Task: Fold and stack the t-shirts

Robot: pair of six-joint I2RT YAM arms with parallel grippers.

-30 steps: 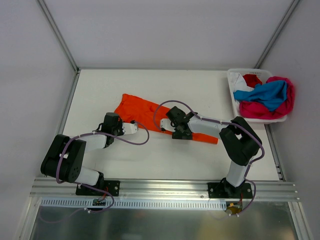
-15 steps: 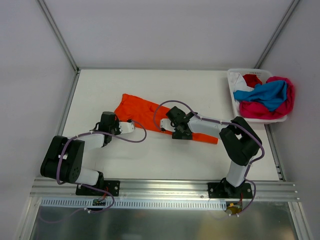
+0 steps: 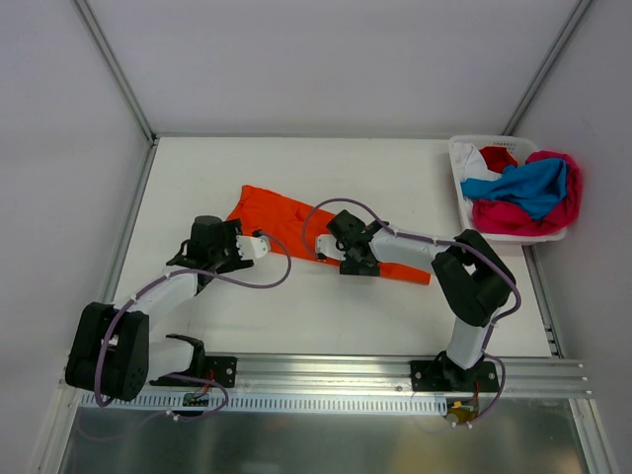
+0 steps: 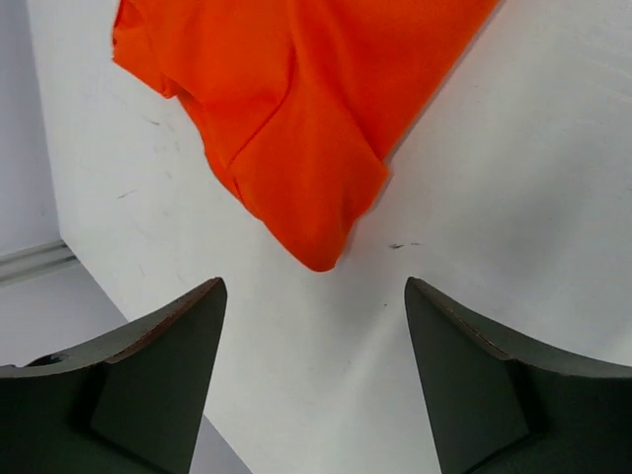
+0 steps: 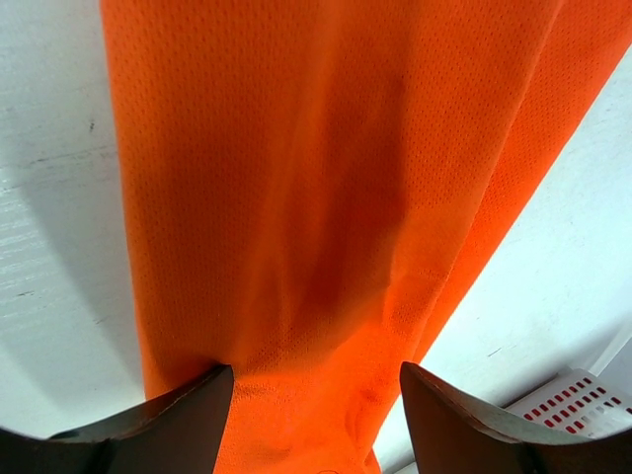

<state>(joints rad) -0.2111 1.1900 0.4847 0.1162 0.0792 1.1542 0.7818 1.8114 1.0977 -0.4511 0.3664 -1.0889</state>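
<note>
Mia: Where is the orange shirt (image 3: 279,217)?

Tom: It lies flat on the table (image 3: 336,316), a bit left of the middle. It is a long strip that slants from the far left down to the near right.

Mia: What are its edges like?

Tom: The long edges look straight. The left wrist view shows a round corner with a crease running up from it.

Mia: Is there room around it?

Tom: Yes. There is bare table behind it, in front of it and to its left.

Mia: And the grippers?

Tom: The left gripper (image 3: 261,243) is just beside that round corner. Its fingers are wide apart, and only table is between them. The cloth is just past the tips.

Tom: The right gripper (image 3: 322,251) is over the middle of the strip. Its fingers are wide apart too, with orange cloth under them. I cannot tell if the tips touch it.

Mia: Is anything in the way?

Tom: The right arm (image 3: 415,247) reaches across the near right end of the shirt and hides part of it.

Mia: What else is there?

Tom: A basket (image 3: 459,183) sits at the far right edge, well apart from the orange shirt. It holds a blue shirt (image 3: 528,188), a pink shirt (image 3: 513,219), a red shirt (image 3: 500,158) and a white shirt (image 3: 472,156). The pink one hangs over the rim. A rail (image 3: 326,370) runs along the near edge.
</note>
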